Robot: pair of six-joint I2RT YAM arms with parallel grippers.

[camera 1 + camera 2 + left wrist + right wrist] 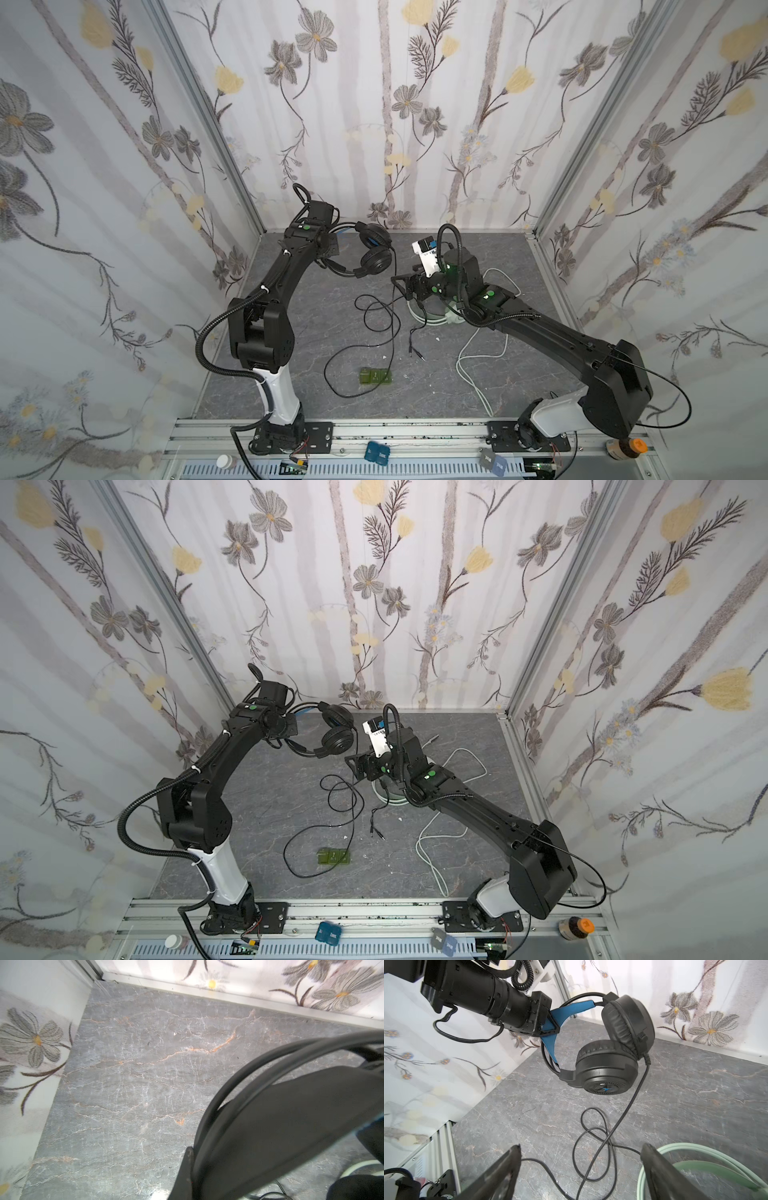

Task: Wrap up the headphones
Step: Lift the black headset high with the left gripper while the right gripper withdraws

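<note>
Slippage risk: my left gripper (550,1026) pinches the black headset (610,1064) by its band; spread right gripper (581,1147) could yank the six-o'clock cable (393,320).

High stereo overview, two close wrist views

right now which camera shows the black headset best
Right wrist view: the black headset shows whole, blue band pinched in the left tool. Both top views show it small; the left wrist view, only blurred band.
</note>
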